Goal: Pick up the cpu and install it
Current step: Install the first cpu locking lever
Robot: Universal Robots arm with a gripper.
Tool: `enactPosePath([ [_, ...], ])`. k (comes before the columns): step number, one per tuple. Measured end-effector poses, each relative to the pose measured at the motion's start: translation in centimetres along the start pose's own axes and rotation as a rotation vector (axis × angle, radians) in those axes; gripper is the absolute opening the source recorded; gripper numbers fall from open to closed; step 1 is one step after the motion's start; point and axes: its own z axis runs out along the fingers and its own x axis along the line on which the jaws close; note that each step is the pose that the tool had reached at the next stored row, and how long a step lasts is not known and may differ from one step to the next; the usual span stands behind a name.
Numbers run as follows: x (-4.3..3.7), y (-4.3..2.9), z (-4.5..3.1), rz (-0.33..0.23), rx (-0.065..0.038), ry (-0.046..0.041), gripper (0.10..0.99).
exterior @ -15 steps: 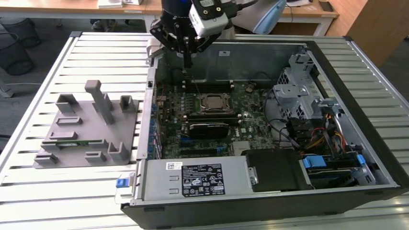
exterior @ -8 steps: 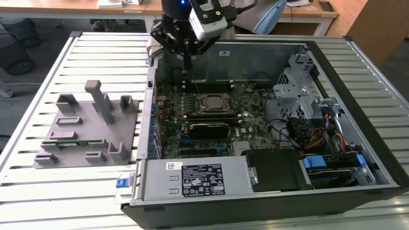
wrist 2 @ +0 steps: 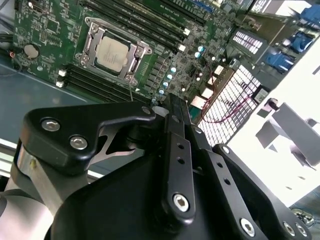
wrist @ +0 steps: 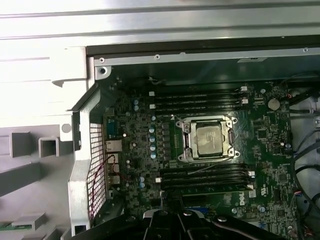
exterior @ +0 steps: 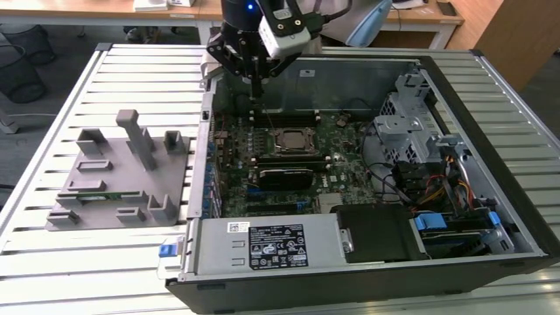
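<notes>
I've got the claw [exterior: 256,97] hanging fingers-down inside the open computer case [exterior: 490,216], above the motherboard [exterior: 345,154]. In both wrist views its black fingers [wrist 2: 172,132] sit pressed together, so I read it as closed with nothing in its grip.

The cpu [exterior: 289,140] is not in the claw. It lies flat in its socket on the motherboard, silver top up, with the metal retention frame [wrist: 186,150] around it. It is lower than the claw tip and a little to the exterior view's right of it, well apart. The second wrist view has it [wrist 2: 110,52] out beyond the fingertips, and the first wrist view shows it [wrist: 209,139] square in the socket.

Black memory slots [wrist: 200,97] run on either side of the socket, and the nearer bank is almost under the claw.

Farther out past the cpu sits the labelled power supply [exterior: 267,243] at the opposite end of the case. Out on the slatted desk [exterior: 131,72], beside the case on the exterior view's left, stands a grey parts holder [exterior: 122,177] with a green memory stick [exterior: 103,195] resting in it.
</notes>
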Motion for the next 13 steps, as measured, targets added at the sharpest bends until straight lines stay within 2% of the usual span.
enactPosePath([
  [5,0.04,0.46,0.32,0.0,0.0,0.0,0.114],
  [13,0.07,0.49,1.34,0.0,0.0,0.0,0.114],
])
